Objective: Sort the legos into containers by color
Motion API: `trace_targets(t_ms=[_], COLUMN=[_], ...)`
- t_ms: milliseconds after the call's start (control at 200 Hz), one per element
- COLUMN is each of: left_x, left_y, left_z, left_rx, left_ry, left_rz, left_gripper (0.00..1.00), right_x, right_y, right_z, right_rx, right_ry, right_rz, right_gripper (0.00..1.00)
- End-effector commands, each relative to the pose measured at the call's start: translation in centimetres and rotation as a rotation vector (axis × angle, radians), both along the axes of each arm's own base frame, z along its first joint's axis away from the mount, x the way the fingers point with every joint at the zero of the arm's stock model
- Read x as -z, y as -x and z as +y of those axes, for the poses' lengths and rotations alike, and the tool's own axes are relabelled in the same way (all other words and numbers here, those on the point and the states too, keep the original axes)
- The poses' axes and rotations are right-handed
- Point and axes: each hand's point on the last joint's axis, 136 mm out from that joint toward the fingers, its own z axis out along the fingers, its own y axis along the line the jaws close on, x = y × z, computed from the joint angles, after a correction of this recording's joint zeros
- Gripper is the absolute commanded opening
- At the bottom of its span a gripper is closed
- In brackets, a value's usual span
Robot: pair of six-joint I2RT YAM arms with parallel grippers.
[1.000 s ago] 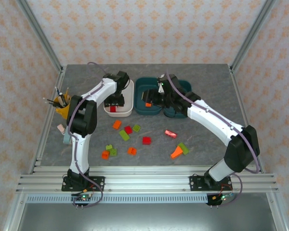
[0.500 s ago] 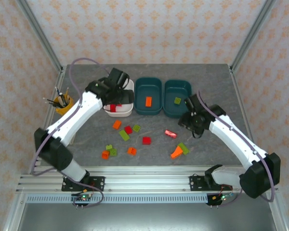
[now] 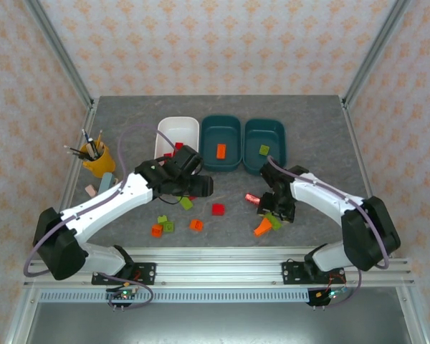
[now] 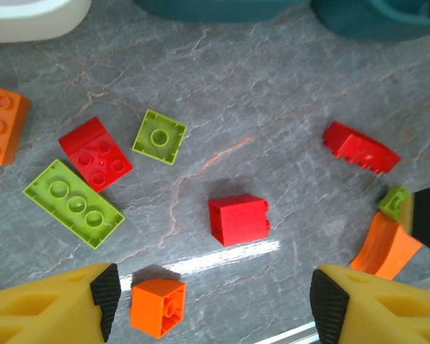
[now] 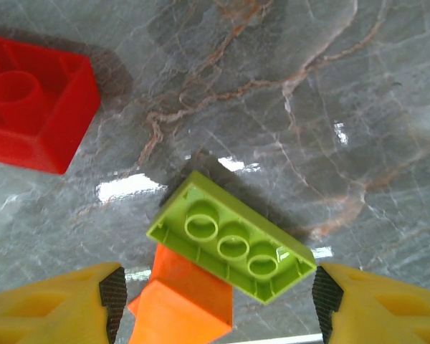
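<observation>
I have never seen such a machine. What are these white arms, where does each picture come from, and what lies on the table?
Two white robot arms are bolted at the near edge of a grey table. The wide picture comes from a camera above; each close picture comes from a wrist camera looking down between yellow jaws. The left arm hovers over a red brick; the right arm over a green brick touching an orange one. Both pairs of jaws are open and hold nothing. Behind stand a white tub, two teal tubs and a yellow cup.
</observation>
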Motion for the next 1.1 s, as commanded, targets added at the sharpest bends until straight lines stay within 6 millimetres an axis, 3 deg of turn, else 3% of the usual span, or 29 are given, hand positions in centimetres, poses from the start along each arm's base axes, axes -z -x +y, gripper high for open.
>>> trace_targets(t_ms=[0,330,806,981,1096], left_x=[-1.7,-2.0,-2.3,-2.5,-2.4], left_y=[-0.8,-0.8,-1.0,-0.8,-0.6], left_z=[-0.4,-0.6,-0.8,-1.2,-1.5], left_rx=[-0.029,-0.045,-0.048,-0.027,-0.015], left_ry=[0.050,0.058,0.055,0.065,0.073], left_rz=[-0.054,-0.063,-0.065,-0.064,-0.062], left_gripper=[0.74,0.73,0.73,0.73,0.73], right_x=[0.6,2.0,1.7,-0.7,-1.2], right_y=[-0.7,-1.2,-1.7,-2.7,-1.5], right_z=[0.3,-0.4,-5.7,-4.7,-4.1], right_rx=[-0.031,0.009,0.174,0.191,0.186], right_ry=[0.008,0.046,0.211,0.119,0.084], right_rz=[-0.009,0.004,0.001,-0.116,-0.095], right_gripper=[0.71,0.63,0.46,0.50,0.49])
